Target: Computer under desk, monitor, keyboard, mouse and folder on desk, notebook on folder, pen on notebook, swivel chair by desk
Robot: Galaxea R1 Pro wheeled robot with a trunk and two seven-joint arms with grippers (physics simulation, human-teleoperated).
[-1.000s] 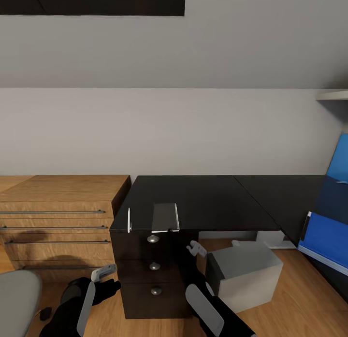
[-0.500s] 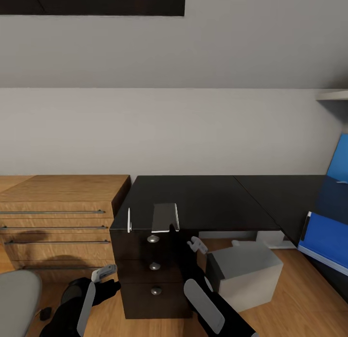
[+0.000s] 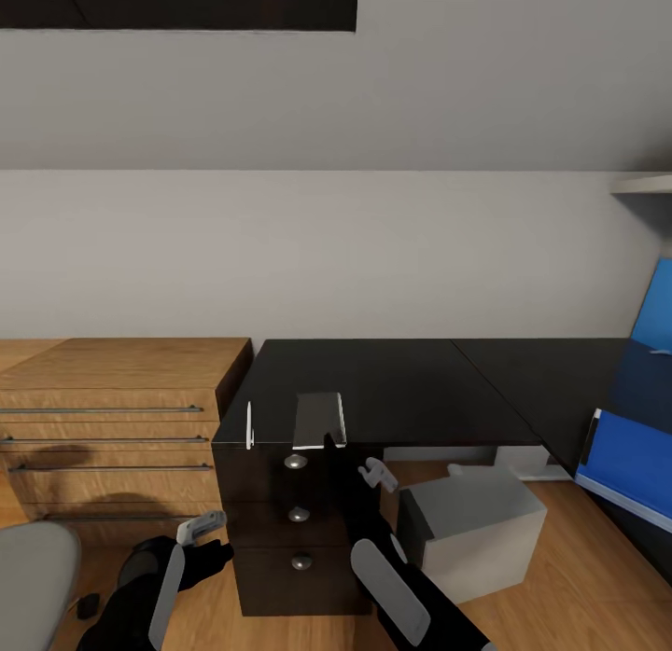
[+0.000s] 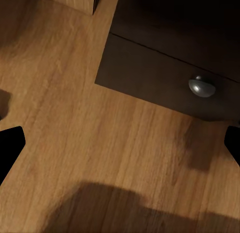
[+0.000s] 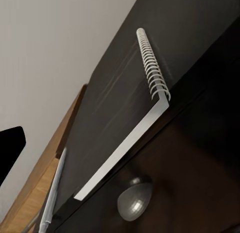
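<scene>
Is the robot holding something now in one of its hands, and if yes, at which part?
Nothing is held. The right hand is open in front of the desk edge, by the notebook. The left hand is open over the floor.

desk [image 3: 401,380]: 1
drawer knobs [image 3: 296,462]: 3
notebook [image 3: 319,420]: 1
pen [image 3: 249,425]: 1
computer [image 3: 476,532]: 1
folder [image 3: 633,464]: 1
wood chest [image 3: 112,418]: 1, drawers prob 4, bottom's kinda hidden

Glossy black L-shaped desk [image 3: 401,380], grey notebook [image 3: 319,420] overhanging its front edge, white pen [image 3: 249,425] near the front-left corner, blue folder [image 3: 630,464] on the right wing.
</scene>
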